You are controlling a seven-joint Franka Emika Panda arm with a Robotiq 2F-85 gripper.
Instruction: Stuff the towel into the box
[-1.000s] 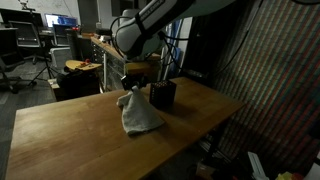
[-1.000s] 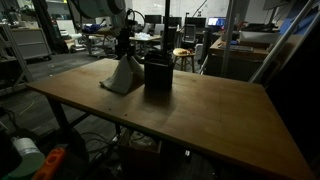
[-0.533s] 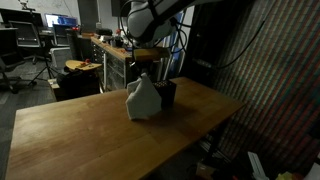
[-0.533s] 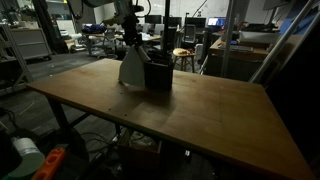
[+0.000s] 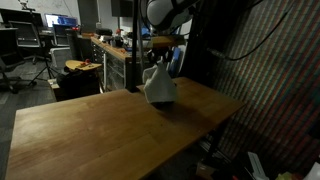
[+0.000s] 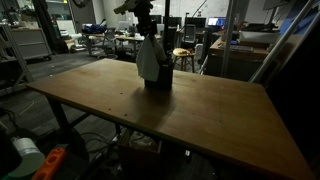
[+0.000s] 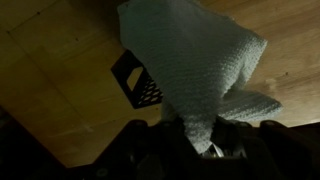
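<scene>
A dim lab scene w/ a robot arm (image 5: 170,12) working over a wooden tabletop (image 6: 210,115). The gripper (image 6: 147,36) is pinching the top of a pale, waffle-textured towel (image 6: 149,60), jaws closed on a bunched fold of it, and the cloth is hanging down in a loose cone. In both exterior views the towel (image 5: 158,86) is dangling clear of the wood, w/ its lower end beside and below the top of a small black box (image 6: 159,80) standing on the tabletop near the far edge. In an exterior view the cloth is covering most of the box.

The wrist view is looking down past the gripper (image 7: 212,142) (its dark body is filling the bottom edge of the frame). The towel (image 7: 195,70) is spreading out from the grip toward the top of the picture, and approx. half of the box (image 7: 134,82) is peeking out at its left side, showing a black rim and a mesh-like grid. Plank seams of the tabletop (image 7: 50,70) are running around it.
</scene>
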